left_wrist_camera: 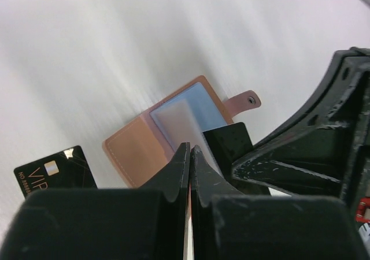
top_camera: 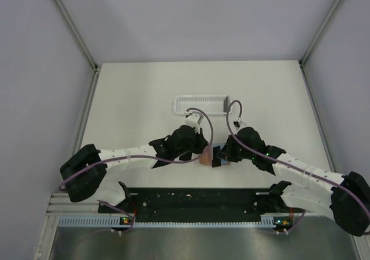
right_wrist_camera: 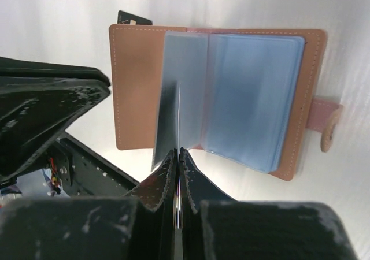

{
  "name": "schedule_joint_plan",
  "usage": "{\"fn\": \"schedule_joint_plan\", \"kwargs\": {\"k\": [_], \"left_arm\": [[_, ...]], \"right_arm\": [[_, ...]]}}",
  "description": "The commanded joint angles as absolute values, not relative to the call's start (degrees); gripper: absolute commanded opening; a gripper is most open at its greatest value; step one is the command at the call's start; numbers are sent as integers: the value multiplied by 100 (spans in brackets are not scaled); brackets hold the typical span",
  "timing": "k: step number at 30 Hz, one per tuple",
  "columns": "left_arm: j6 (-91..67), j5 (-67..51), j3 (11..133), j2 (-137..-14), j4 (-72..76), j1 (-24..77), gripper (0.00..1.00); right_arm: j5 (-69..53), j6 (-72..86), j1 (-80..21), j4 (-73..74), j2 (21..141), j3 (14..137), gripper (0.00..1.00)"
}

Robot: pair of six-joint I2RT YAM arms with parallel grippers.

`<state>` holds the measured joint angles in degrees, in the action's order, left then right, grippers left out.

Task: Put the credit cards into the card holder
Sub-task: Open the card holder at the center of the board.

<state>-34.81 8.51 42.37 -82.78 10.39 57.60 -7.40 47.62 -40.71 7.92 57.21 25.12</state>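
Right wrist view: card holder [right_wrist_camera: 133, 86] is spread open, a black card held upright by the closed right gripper [right_wrist_camera: 178, 153]; left gripper [left_wrist_camera: 189, 150] is shut too. Next, the held credit card must be slid into a sleeve.

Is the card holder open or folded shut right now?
Open. The card holder lies spread flat, blue sleeves exposed, snap tab sticking out unfastened; the right tool holds a black card.
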Motion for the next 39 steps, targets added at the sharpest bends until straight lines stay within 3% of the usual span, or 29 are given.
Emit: {"fn": "schedule_joint_plan", "kwargs": {"k": [1, 14, 23, 33, 39], "left_arm": [[-3480, 914, 4061, -7840, 1204, 5652, 0], [-3559, 633, 4061, -8279, 1318, 5625, 0], [-3691, 536, 4008, -8946, 1503, 5625, 0], [-3727, 378, 4192, -9404, 1626, 5625, 0], [-3691, 316, 4333, -9501, 1591, 5634, 0]], "right_arm": [[-1054, 4799, -4025, 71, 6028, 2514, 0], [-1116, 4860, -4034, -483, 7101, 2531, 0], [-1125, 4834, -4025, -440, 7102, 2584, 0], [-257, 4676, -4025, 1298, 5626, 2900, 0], [369, 4535, -3973, 2311, 5475, 3085, 0]]}}
